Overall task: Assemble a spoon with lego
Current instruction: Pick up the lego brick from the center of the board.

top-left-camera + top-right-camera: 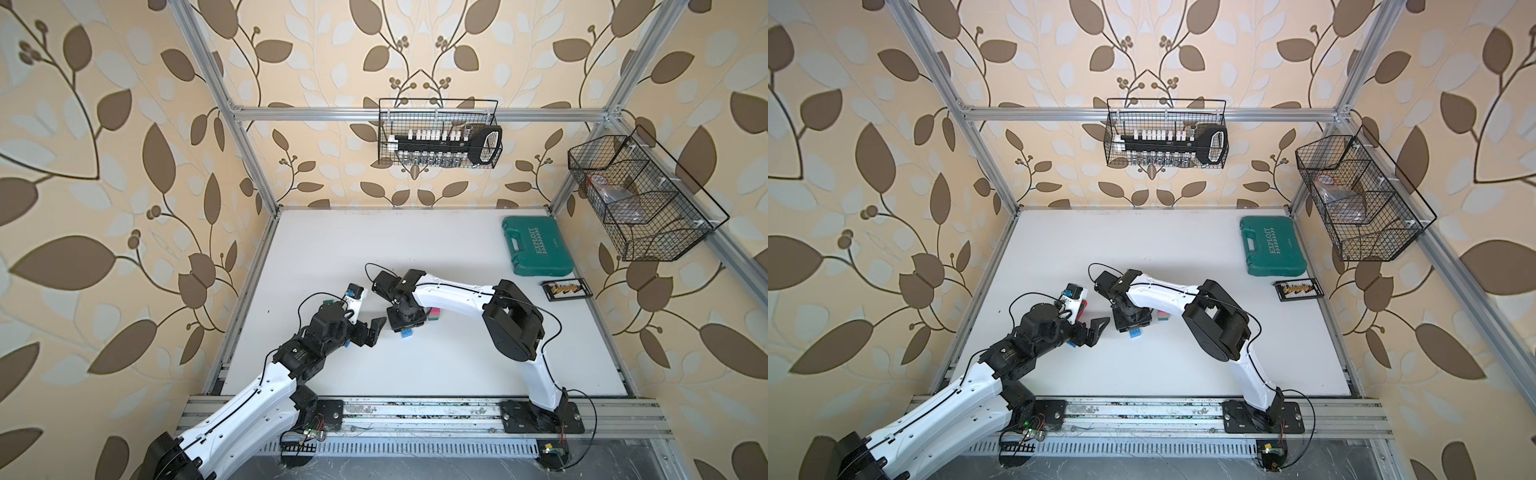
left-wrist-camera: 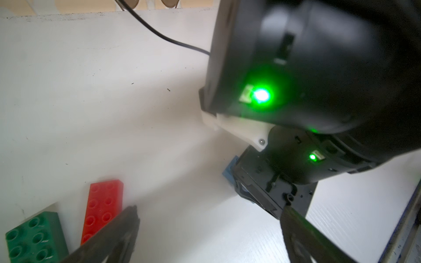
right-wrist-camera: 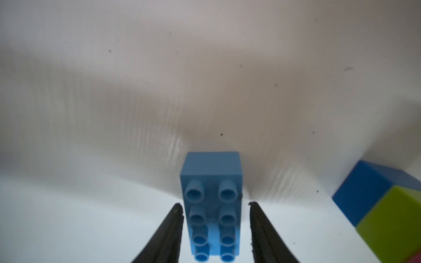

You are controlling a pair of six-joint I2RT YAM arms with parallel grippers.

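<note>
The right gripper (image 3: 216,205) straddles the light blue brick (image 3: 211,173) near the middle of the table (image 1: 436,249), jaws a sliver wider than its long sides, apparently to pinch it squarely. The left gripper (image 2: 209,211) hangs spread wide and empty by the red brick (image 2: 103,205) and dark green brick (image 2: 34,236) toward the left edge; the blue-lime-pink stack (image 3: 387,205) close by risks a nudge.

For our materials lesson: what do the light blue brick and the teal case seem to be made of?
The light blue brick looks like moulded plastic with a smooth satin finish; its hollow round studs and even colour suggest this. The teal case is probably hard plastic, slightly matt, judging by its moulded handle, though it is too small to be certain.
</note>
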